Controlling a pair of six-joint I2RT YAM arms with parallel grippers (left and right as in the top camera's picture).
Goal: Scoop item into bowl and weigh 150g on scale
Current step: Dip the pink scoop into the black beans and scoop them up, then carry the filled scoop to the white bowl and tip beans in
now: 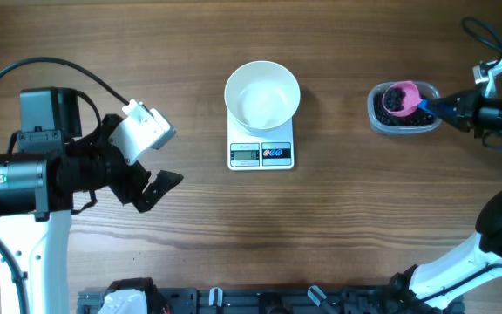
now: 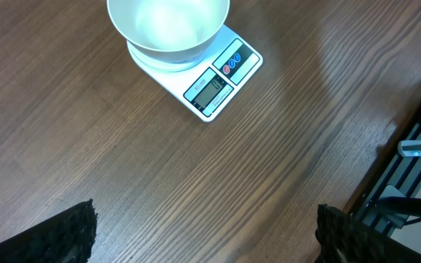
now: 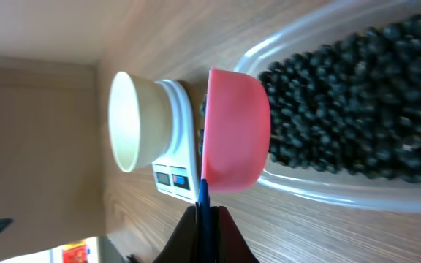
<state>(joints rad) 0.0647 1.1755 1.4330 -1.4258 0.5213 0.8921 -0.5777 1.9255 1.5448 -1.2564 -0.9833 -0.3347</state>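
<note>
1. The right gripper (image 1: 450, 106) had its jaws pressed together on the thin blue handle (image 3: 203, 203) of the pink scoop (image 1: 403, 95). I judged that a pinch at the handle's end let the cup reach ahead of the fingers.
2. The scoop sat over the clear tub (image 1: 377, 124). In the overhead view its cup held some dark grains. The rest of the item (image 3: 357, 95) lay as a heap inside the tub, at the right of the table (image 1: 338, 227).
3. The bowl (image 1: 262, 92) stood centred on the scale (image 1: 261, 153), well apart from the tub. Its inside showed plain white, with no grains. It left the display and the three buttons on the front edge uncovered, so that a reading could be taken. The digits were too small for me to read.
4. The left gripper (image 1: 151, 187) had its jaws spread wide and held nothing. It hung over bare table, well to the left of the scale. I judged it parked clear of the scoop's path, its wrist camera facing the bowl and the display.
5. I judged the weighing not yet begun. The next move called for a level scoop, carried across to the bowl without spilling.
</note>
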